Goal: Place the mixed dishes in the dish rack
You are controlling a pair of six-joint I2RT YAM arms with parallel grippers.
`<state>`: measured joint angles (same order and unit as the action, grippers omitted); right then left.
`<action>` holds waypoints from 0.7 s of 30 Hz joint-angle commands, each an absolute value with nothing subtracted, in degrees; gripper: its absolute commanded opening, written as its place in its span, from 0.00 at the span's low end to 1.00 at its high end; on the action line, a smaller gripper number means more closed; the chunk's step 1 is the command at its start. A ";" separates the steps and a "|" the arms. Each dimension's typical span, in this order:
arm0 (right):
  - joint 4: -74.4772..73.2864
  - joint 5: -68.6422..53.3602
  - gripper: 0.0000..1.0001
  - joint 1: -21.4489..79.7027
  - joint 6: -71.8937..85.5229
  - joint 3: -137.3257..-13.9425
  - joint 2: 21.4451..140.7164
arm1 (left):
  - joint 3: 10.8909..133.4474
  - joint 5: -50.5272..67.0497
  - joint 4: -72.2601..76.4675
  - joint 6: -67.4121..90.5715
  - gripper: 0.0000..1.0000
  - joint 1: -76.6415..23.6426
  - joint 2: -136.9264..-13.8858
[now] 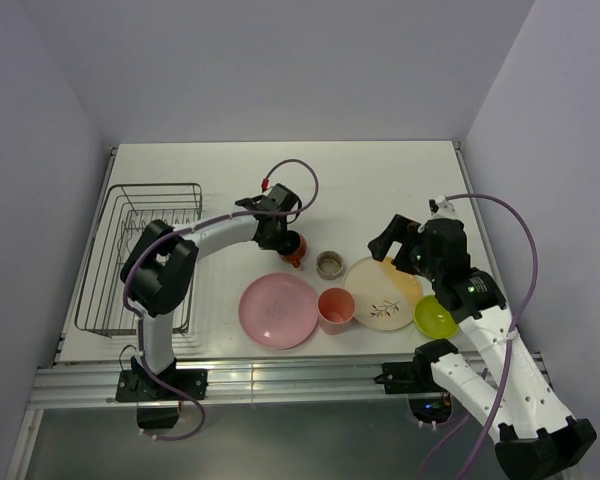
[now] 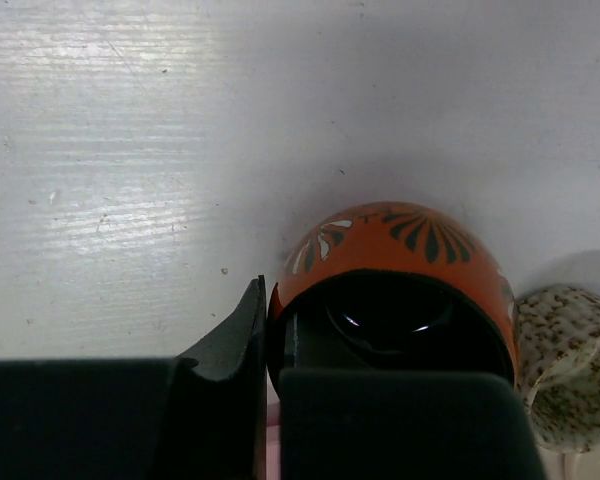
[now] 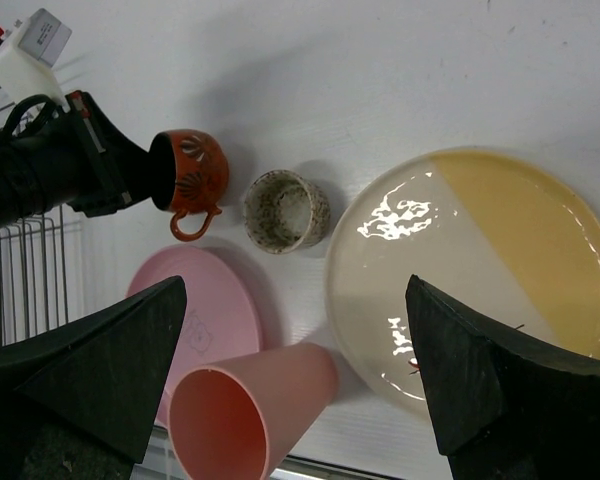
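Note:
My left gripper (image 1: 283, 236) is shut on the rim of the dark red-orange mug (image 1: 295, 251), one finger (image 2: 230, 360) outside and one inside the mug (image 2: 400, 250), which is tilted with its mouth toward the gripper. The small grey-tan cup (image 1: 329, 264) stands just right of it. The pink plate (image 1: 278, 309), salmon-pink cup (image 1: 335, 308), cream-and-orange plate (image 1: 383, 292) and lime-green bowl (image 1: 435, 317) sit near the front. My right gripper (image 1: 395, 242) is open and empty above the cream-and-orange plate (image 3: 480, 270) and the salmon-pink cup (image 3: 250, 410). The dish rack (image 1: 145, 255) at the left holds no dishes.
The dish rack's rim also shows at the left of the right wrist view (image 3: 20, 270). A purple cable (image 1: 300, 175) loops over the left arm. The table's back and side edges meet grey walls.

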<state>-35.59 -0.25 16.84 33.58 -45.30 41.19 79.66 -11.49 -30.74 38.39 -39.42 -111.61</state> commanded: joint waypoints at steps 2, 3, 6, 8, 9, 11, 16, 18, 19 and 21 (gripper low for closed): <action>-33.22 -3.42 0.98 16.52 33.58 -46.76 42.36 | 79.98 -11.51 -28.57 37.53 0.00 -38.32 -108.03; -32.87 -4.99 0.98 16.52 33.31 -47.02 42.62 | 78.94 -10.99 -28.22 37.62 0.00 -37.80 -105.58; -32.08 -7.29 0.97 16.52 32.96 -47.63 43.59 | 75.95 -9.15 -26.37 37.71 0.00 -36.66 -99.35; -30.77 -10.36 0.97 16.52 32.78 -47.64 44.03 | 73.93 -7.92 -25.14 37.71 0.00 -36.30 -96.08; -30.15 -11.68 0.97 16.61 32.87 -47.55 44.12 | 73.31 -6.95 -24.79 37.79 0.00 -36.04 -92.85; -29.01 -14.93 0.98 16.61 32.96 -47.37 44.47 | 71.90 -5.98 -23.82 38.05 0.00 -36.04 -89.84; -26.46 -18.63 0.97 16.61 33.66 -46.93 45.17 | 69.79 -2.82 -22.15 39.02 0.00 -36.12 -82.36; -26.46 -18.63 0.97 16.61 33.22 -46.85 45.35 | 68.91 -2.20 -21.71 39.20 0.00 -36.04 -80.43; -26.63 -18.46 0.97 16.61 33.05 -46.85 45.44 | 68.56 -1.85 -21.45 39.37 0.00 -36.12 -79.81; -27.59 -17.32 0.97 16.61 32.43 -47.20 45.53 | 66.89 -1.23 -19.87 39.90 0.00 -36.12 -78.05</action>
<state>-29.47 -16.58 16.84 33.50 -45.32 45.36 68.77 -4.10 -24.23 38.63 -35.88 -80.23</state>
